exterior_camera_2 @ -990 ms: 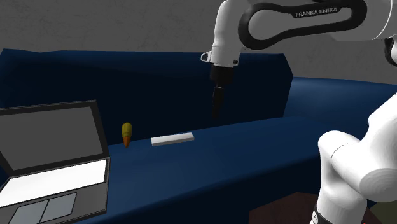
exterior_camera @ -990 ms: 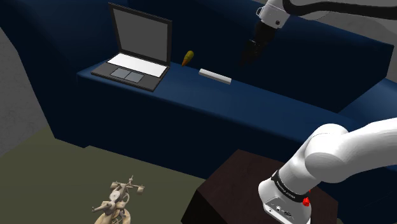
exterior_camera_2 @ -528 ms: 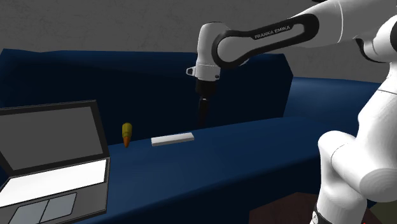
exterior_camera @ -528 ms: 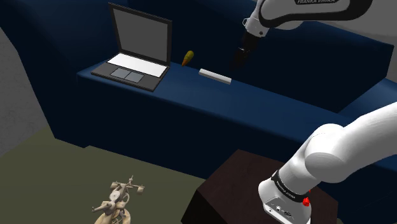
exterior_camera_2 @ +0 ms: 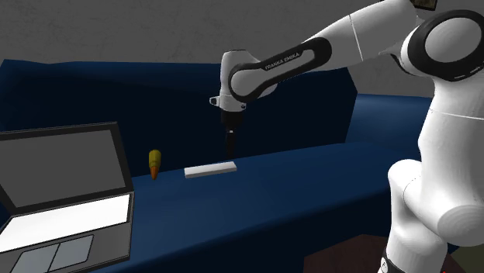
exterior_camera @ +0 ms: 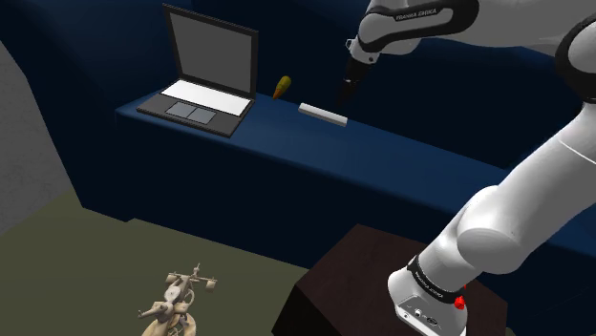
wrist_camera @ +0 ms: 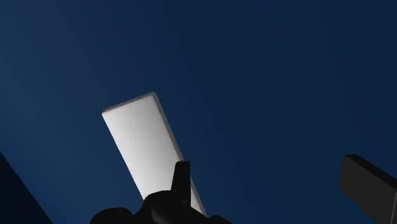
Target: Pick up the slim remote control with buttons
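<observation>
Remote control (exterior_camera: 323,115) lies flat on the dark blue sofa seat (exterior_camera: 411,143), drawn as a plain pale slab with no buttons that you can make out. It sits below your hand (exterior_camera: 343,93) and a little off to one side, not touching it. Looking along the hand, the slab runs out from under one of the fingers (wrist_camera: 182,181), slanted across the line between the two. The other finger stands well apart over bare blue cushion. So the hand is spread with nothing in it, and the remote is not yet between the fingers.

You are in the approach, I judge: hovering above the target and lining up before the descent. The next move calls for sliding the hand sideways until the slab's middle falls under the gap. You should also turn the wrist so the fingers straddle its narrow width rather than its length. Then come straight down. The slab looks thin and lies flush on the cushion, so expect to go low enough that the fingertips press into the seat a little before you close.

Farther out from the hand, past the remote, a small orange thing (exterior_camera: 282,87) sits on the same seat, and beyond it an open laptop (exterior_camera: 201,76). Both look well apart from your path.
</observation>
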`<state>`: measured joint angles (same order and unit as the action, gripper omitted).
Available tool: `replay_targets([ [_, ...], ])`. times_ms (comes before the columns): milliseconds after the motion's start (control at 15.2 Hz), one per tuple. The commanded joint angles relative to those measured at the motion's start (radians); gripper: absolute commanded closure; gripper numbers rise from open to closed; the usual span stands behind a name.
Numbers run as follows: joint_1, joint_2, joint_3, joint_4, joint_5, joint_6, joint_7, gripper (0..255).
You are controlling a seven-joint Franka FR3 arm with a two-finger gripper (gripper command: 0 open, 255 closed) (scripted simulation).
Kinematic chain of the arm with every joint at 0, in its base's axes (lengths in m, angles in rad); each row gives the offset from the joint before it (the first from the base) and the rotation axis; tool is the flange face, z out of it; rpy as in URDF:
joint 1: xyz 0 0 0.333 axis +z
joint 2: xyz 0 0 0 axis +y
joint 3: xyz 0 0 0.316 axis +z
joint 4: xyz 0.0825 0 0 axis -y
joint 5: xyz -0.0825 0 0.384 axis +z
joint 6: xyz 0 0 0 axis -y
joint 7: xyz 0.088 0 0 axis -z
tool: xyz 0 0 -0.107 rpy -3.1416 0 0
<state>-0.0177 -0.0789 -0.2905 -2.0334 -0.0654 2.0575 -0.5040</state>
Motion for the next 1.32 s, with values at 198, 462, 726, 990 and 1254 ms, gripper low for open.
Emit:
replay_targets([
  [198,-0.021,0.203,-0.023,0.150,0.046,0.042,-0.124,0],
  [462,-0.053,0.367,-0.022,0.298,0.084,0.049,-0.211,0],
  [726,-0.064,0.418,-0.017,0.312,0.095,0.083,-0.229,0],
  [990,-0.066,0.438,-0.014,0.285,0.102,0.130,-0.231,0],
  [1254,-0.067,0.440,-0.014,0.281,0.103,0.136,-0.232,255],
])
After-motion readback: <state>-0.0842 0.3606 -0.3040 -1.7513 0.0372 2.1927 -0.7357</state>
